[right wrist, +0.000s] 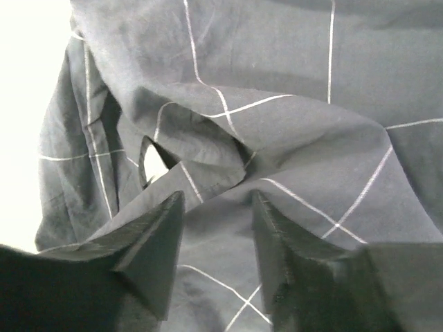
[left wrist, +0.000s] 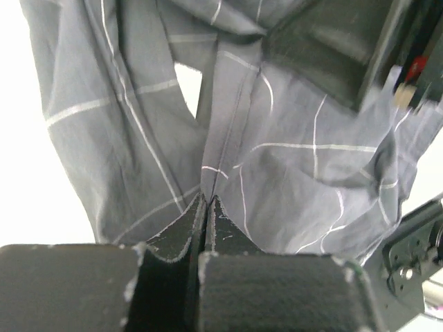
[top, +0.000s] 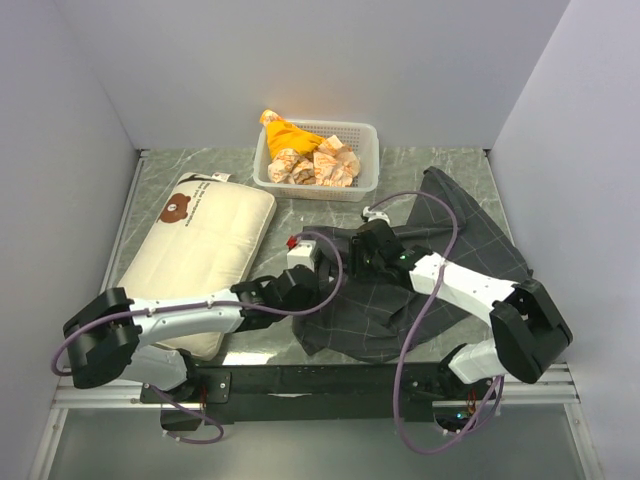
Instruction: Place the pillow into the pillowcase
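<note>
Left tool: closed, its tips pinching a seam fold of the pillowcase.
Right tool: jaws apart over a rumpled ridge of the same cloth, gripping nothing.
Pillow: flat on the worktop at 9 o'clock of the pillowcase, bear face toward 12 o'clock. Neither tool touched it, and the left arm crossed above its near corner.
Pillowcase: bunched in a heap at centre-right; its mouth could not be made out.
Risk, wrong layer: the right tool might close on both layers or on a mid-panel wrinkle, leaving the mouth shut.
Risk, slip: the left pinch looked thin, on a seam edge only, so a hard pull could free it.
Risk, snag: the cables looped over the cloth and could drag it.
Edges: side walls stood close at 9 and 3 o'clock; the basket of cloth bundles sat at 12 o'clock, near the pillowcase's far corner.
Open room: bare worktop lay mostly at 1 o'clock beside the basket, plus a strip between pillow and pillowcase.
</note>
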